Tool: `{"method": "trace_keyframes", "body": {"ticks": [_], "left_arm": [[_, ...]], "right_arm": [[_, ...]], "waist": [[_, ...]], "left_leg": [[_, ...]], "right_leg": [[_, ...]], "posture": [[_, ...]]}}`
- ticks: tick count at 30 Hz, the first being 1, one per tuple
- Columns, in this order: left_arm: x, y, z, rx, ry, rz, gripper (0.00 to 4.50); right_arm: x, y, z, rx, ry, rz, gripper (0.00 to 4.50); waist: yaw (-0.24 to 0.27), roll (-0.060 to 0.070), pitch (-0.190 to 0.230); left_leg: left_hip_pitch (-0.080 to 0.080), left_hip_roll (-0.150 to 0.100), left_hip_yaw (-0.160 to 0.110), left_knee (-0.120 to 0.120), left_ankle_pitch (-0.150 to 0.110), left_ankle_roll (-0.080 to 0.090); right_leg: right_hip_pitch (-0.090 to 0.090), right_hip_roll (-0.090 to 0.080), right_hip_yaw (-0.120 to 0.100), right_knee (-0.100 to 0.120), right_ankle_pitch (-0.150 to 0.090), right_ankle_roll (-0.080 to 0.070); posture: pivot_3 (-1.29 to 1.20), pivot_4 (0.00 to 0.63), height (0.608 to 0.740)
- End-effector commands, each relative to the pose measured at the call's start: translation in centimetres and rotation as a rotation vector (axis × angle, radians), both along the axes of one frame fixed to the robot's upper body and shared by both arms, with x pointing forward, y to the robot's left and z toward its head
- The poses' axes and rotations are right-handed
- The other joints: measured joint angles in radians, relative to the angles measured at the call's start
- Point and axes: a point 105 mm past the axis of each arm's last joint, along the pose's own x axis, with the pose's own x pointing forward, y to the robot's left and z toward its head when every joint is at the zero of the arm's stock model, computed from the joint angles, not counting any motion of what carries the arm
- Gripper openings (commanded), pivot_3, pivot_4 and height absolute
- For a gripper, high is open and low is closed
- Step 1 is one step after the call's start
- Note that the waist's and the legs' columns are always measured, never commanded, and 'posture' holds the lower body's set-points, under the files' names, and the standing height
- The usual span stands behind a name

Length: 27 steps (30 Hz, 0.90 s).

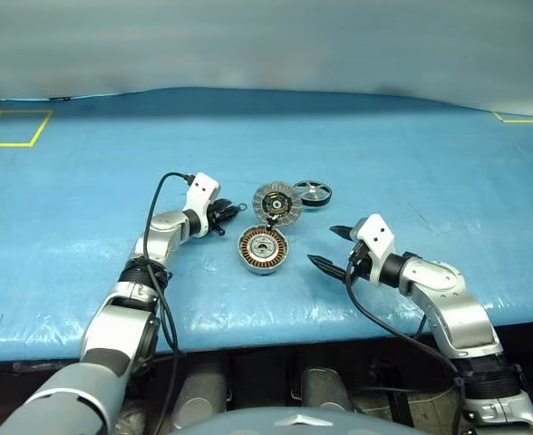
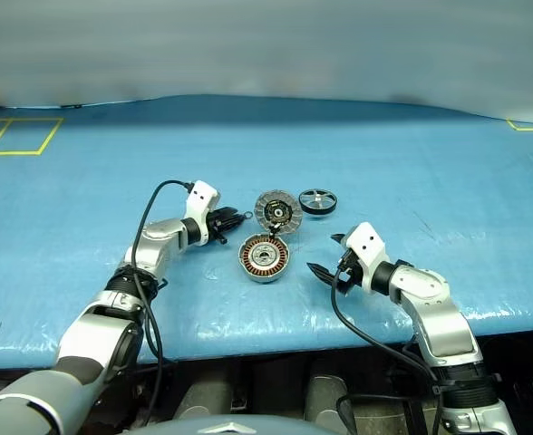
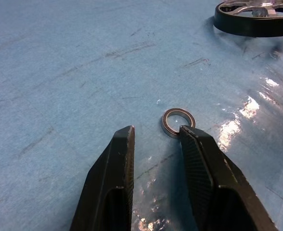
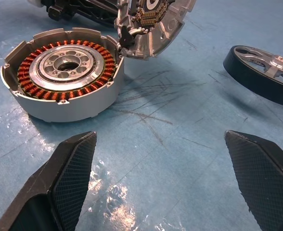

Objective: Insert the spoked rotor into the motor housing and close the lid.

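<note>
Right gripper point(image 1: 331, 247) wide open, empty, just short of the housing point(image 1: 264, 249) on the blue table point(image 1: 448, 163). Lid point(image 1: 276, 202) flipped open behind it, rotor point(image 1: 313, 192) beside. Left gripper point(image 3: 153, 137) part open over a small ring point(image 3: 178, 122), holding nothing.

Copper-brown windings point(image 4: 64, 91), blue table point(image 1: 430, 163)

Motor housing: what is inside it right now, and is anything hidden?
Inside the motor housing sits a copper-brown winding ring around a silver centre with a hole; no spoked rotor, which lies apart on the table. The lid stands tilted open, its outer face unseen.
</note>
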Motion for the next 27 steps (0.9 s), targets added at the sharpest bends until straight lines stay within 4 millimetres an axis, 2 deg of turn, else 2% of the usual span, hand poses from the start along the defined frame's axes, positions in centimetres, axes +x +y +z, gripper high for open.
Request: {"method": "trace_keyframes", "body": {"ticks": [1,9,11,14,21,27], "left_arm": [[0.3,-0.4,0.4,-0.071,0.016,0.021,1.56],[-0.5,-0.2,-0.1,-0.104,0.060,-0.011,1.56],[-0.7,0.0,-0.3,-0.078,0.055,-0.024,1.92],[-0.3,0.7,-0.3,-0.037,0.023,0.020,2.74],[0.0,1.1,0.0,0.137,-0.034,-0.020,2.74],[0.5,-0.4,0.9,0.145,-0.066,-0.057,2.74]], "right_arm": [[0.0,0.3,0.9,-0.011,-0.048,0.008,4.48],[-0.2,1.1,0.5,0.017,-0.063,-0.012,4.48],[-0.3,1.4,0.3,0.033,-0.066,-0.021,4.50],[-0.5,1.6,-0.2,0.045,-0.066,-0.034,4.50],[-0.7,1.8,-0.8,0.060,-0.068,-0.055,4.50],[-0.6,1.7,-0.9,0.054,-0.066,-0.047,4.50]], "waist": [[0.000,0.000,0.000],[0.000,0.000,0.000],[-0.001,0.000,0.000],[-0.001,0.000,0.000],[-0.004,0.000,0.000],[0.001,0.000,0.000]], "left_leg": [[0.000,0.000,0.000,0.000,0.000,0.000],[0.000,0.000,0.000,0.001,0.000,0.000],[0.000,0.000,0.000,0.001,0.000,0.000],[0.000,0.000,0.000,0.001,0.000,0.000],[0.001,0.001,0.001,0.003,0.000,0.000],[0.001,0.000,0.001,0.003,0.000,0.000]], "right_leg": [[0.000,0.000,0.000,0.000,0.000,0.000],[0.001,0.000,0.000,0.000,0.000,0.000],[0.001,0.000,0.000,0.000,0.000,0.000],[0.001,0.000,0.000,0.000,0.000,0.000],[0.001,0.001,0.002,0.001,0.000,-0.001],[0.001,0.000,0.002,0.001,0.000,-0.001]], "posture": [[0.00,0.150,0.740],[0.00,0.150,0.740],[0.00,0.150,0.740],[0.00,0.150,0.740],[0.00,0.150,0.740],[0.00,0.150,0.740]]}}
